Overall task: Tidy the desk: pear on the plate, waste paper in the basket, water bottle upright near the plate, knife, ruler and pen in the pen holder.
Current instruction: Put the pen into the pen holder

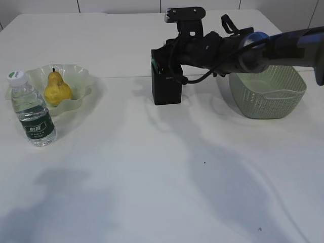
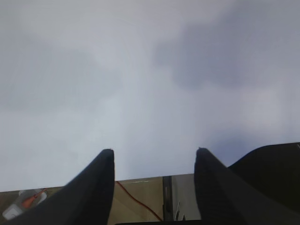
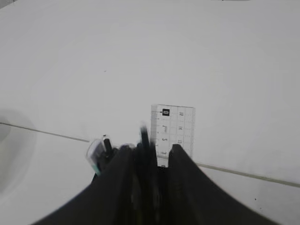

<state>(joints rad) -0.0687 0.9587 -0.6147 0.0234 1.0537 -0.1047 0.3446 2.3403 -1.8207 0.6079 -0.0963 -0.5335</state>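
We take the pen holder (image 1: 166,85) as our landmark: the black box stands upright near the middle of the white table (image 1: 162,172). Our right gripper (image 1: 163,63) reaches in from the right and sits right over its mouth; in the right wrist view the ruler (image 3: 172,132) stands upright just past the fingertips, beside a dark pen (image 3: 145,137) and a clear-ended item we cannot identify. We cannot tell whether the right jaws grip anything or stand free. Just right of the holder sits the basket (image 1: 268,92). Well to its left, the pear (image 1: 56,89) rests on the plate (image 1: 81,76), with the water bottle (image 1: 33,110) upright just in front. Our left gripper (image 2: 154,161) shows parted, empty fingers over bare table.
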